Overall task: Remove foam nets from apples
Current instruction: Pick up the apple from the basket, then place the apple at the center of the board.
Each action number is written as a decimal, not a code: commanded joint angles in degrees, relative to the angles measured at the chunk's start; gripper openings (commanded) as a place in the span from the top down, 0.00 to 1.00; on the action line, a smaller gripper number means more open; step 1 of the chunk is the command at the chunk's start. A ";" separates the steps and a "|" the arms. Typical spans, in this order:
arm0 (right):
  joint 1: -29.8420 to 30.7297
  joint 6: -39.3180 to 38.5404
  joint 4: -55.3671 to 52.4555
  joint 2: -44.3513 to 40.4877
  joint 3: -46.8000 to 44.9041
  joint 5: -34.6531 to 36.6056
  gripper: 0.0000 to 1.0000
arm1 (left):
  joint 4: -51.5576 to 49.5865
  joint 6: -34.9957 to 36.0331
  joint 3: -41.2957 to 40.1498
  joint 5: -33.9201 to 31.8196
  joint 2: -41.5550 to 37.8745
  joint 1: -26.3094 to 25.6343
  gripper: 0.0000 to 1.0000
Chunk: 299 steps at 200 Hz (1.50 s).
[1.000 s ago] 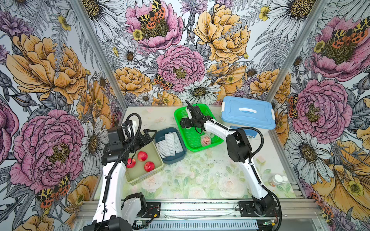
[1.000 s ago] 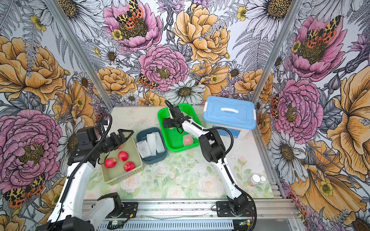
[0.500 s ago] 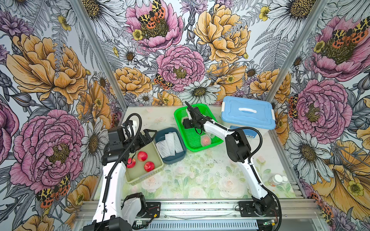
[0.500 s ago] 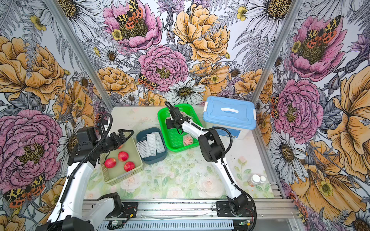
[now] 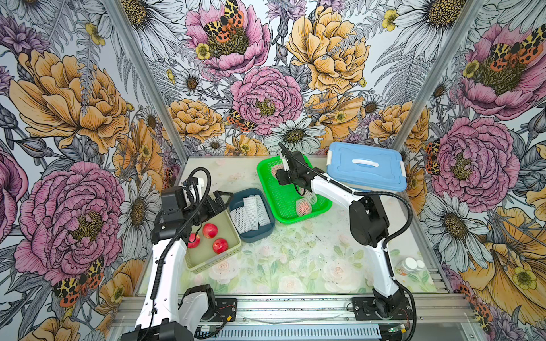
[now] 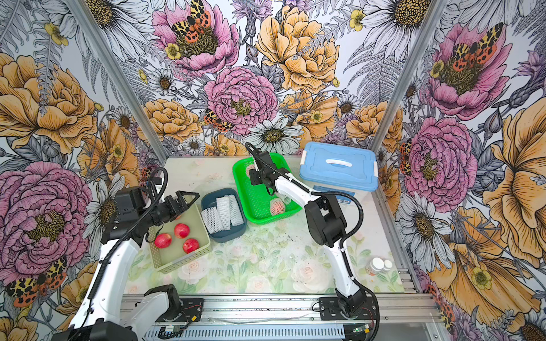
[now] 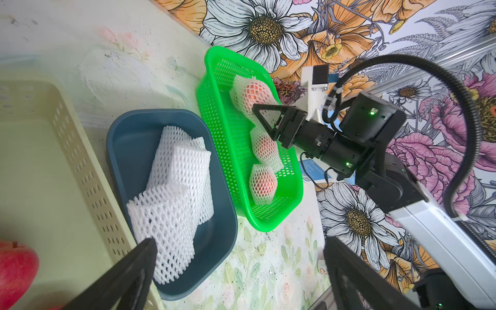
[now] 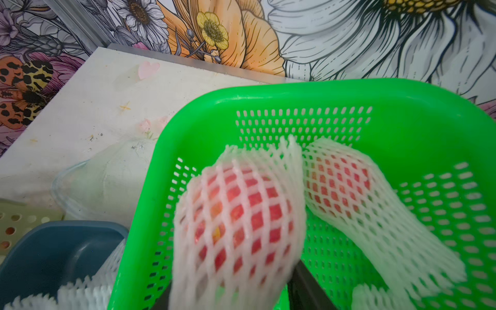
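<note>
The green basket point(image 5: 267, 189) holds netted apples: one near its front point(image 5: 303, 206), one mid-basket point(image 7: 264, 147), and one at the far end point(image 5: 276, 169). My right gripper point(image 5: 280, 171) is shut on that far apple, whose white foam net point(image 8: 239, 214) fills the space between the dark fingers point(image 8: 308, 284). Another netted apple point(image 8: 338, 182) lies beside it. Removed foam nets point(image 5: 251, 212) are piled in the blue bin point(image 7: 128, 139). Four bare red apples point(image 5: 210, 230) sit in the beige basket point(image 5: 215, 261). My left gripper point(image 5: 221, 199) hangs open and empty over the beige basket's far corner.
A blue-lidded storage box point(image 5: 365, 169) stands at the back right, close to the green basket and the right arm. Two small white-capped bottles point(image 5: 409, 265) lie near the table's right front edge. Flowered walls close in the table on three sides.
The right gripper's jaws have closed from wide open onto the netted apple at the far end of the green basket. The left arm has not moved.
</note>
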 commanded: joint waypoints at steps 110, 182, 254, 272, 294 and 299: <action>11.54 -6.51 25.20 -47.38 -56.21 -2.52 0.47 | 6.34 -1.93 2.65 -5.38 6.62 -13.82 0.01; 17.93 -4.04 28.72 -66.50 -80.34 -8.50 0.46 | 7.39 -4.47 -1.89 -4.17 6.72 -24.68 0.01; 22.65 2.33 33.78 -69.88 -92.74 -2.07 0.45 | 11.23 -14.55 -16.00 -9.80 -0.98 -36.30 0.01; 24.17 2.81 36.59 -67.71 -92.69 -0.70 0.45 | 12.86 -16.92 -18.13 -12.10 -2.01 -39.35 0.01; 25.84 3.70 41.16 -62.45 -92.91 -0.21 0.45 | 15.76 -19.55 -20.68 -13.51 -1.78 -42.17 0.01; 26.40 3.91 42.58 -61.14 -93.08 -0.08 0.45 | 16.43 -20.06 -21.17 -13.84 -1.60 -42.75 0.01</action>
